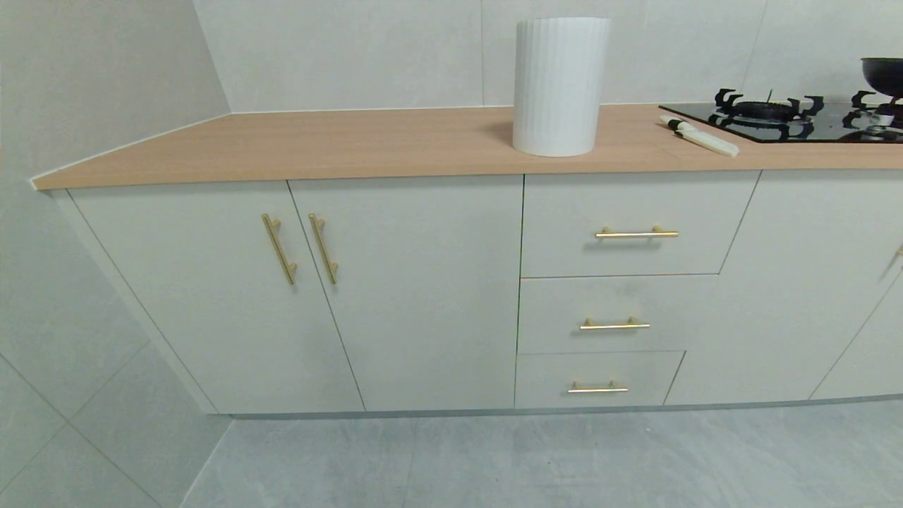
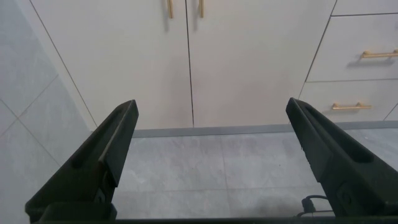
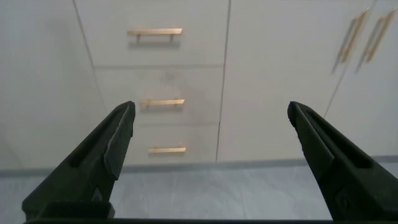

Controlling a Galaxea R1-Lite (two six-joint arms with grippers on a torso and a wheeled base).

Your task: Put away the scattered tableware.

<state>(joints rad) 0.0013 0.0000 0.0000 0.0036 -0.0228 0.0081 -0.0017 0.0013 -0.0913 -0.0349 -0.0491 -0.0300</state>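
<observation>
My left jaws stand wide apart, low over the grey floor [image 2: 211, 168] and holding nothing. Facing them are the double cupboard doors [image 2: 186, 56]. My right jaws are spread just as wide and also hold nothing. They face the stack of three drawers [image 3: 161, 74], each drawer with a brass bar handle.

Above, on the wood-toned worktop [image 1: 317, 144], a pale utensil [image 1: 700, 135] with a dark band near one end lies flat just beside the front corner of the black gas hob [image 1: 783, 116]. It is the one loose piece of tableware I can see, though I cannot tell what kind of utensil it is. A tall white ribbed canister [image 1: 561, 85] stands upright on the worktop above the top drawer [image 1: 635, 226]. It is near the utensil but not touching it. A dark pan [image 1: 883, 74] sits on the hob's far burner at the edge of the head view. The cupboard doors and all three drawers are closed. The worktop runs along a grey tiled wall [image 1: 338, 49] to the corner on my left.
</observation>
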